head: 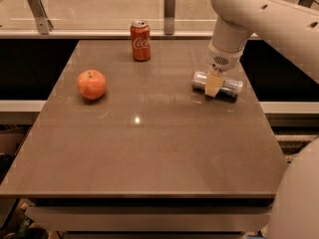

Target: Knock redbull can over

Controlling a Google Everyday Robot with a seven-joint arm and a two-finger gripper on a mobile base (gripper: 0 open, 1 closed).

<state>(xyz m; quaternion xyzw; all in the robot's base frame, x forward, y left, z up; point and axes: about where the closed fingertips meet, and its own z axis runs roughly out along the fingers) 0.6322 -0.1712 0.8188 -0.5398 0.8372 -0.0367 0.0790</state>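
Observation:
The redbull can [231, 87], slim and silver, lies on its side on the right part of the brown table [149, 148], its length running left to right. My gripper [214, 85] hangs straight down from the white arm [249, 14] and sits right at the middle of the lying can, covering part of it. The can's left end [199, 79] shows beside the gripper.
A red Coca-Cola can [140, 40] stands upright at the back centre of the table. A red apple [91, 84] lies at the left. A glass rail with metal posts [169, 5] runs behind the table. The table's right edge is close to the lying can.

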